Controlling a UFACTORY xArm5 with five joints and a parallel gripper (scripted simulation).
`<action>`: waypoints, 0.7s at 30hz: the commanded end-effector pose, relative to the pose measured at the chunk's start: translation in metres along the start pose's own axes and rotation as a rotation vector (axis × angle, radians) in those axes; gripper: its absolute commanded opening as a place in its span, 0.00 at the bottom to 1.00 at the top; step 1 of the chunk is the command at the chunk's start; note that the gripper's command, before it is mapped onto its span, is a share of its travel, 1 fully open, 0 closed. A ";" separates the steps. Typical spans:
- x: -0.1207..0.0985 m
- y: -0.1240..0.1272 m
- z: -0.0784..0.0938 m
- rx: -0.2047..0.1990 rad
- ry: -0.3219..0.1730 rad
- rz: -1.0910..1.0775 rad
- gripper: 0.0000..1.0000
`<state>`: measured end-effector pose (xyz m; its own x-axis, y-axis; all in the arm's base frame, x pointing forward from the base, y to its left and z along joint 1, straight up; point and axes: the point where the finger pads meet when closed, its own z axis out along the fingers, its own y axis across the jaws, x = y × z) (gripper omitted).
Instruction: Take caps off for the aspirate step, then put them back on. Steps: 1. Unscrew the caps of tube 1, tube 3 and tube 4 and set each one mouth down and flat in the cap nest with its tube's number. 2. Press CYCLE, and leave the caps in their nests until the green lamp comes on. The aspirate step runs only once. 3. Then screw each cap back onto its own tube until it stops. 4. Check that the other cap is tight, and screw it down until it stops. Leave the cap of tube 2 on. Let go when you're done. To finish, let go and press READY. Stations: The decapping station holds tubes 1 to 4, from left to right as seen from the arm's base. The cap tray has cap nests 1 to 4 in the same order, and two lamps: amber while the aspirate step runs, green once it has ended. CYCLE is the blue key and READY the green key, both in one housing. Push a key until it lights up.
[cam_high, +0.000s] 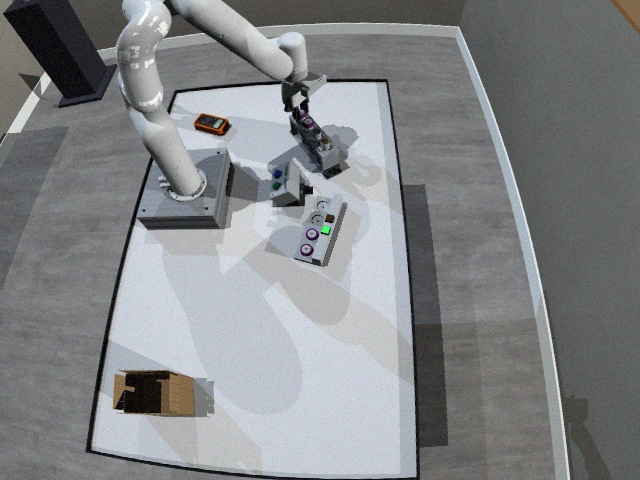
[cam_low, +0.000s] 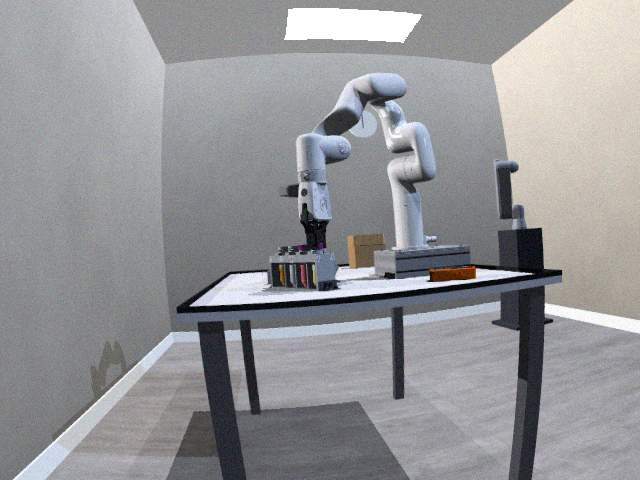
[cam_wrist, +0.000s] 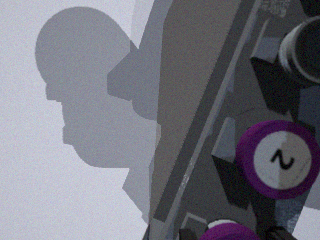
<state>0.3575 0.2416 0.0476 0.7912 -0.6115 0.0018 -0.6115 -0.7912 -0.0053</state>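
A: How much is done?
B: The green lamp (cam_high: 325, 230) is lit. Cap 1 (cam_wrist: 227, 232) is clamped between the fingers of the gripper (cam_high: 298, 108) on its tube; cap 2 (cam_wrist: 278, 159) stands just beside.
A: What remains?
B: Two caps (cam_high: 311, 234) in the tray (cam_high: 330, 240) are still to be refitted, well apart from the fingers.

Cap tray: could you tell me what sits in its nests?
Two nests hold purple caps; the other two look bare. Nothing covers the tray, but nest numbers are too small to read.

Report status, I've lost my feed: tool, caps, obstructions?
Tool shut on purple cap at tube 1. Two purple caps nested, green lamp lit. Nothing blocking.
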 end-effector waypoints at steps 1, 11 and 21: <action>0.000 -0.001 -0.001 0.004 -0.002 0.279 0.00; 0.000 -0.001 -0.001 0.004 -0.003 0.648 0.00; 0.000 -0.001 0.000 0.003 -0.003 0.995 0.00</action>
<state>0.3575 0.2417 0.0473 0.1166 -0.9932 -0.0026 -0.9932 -0.1165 -0.0049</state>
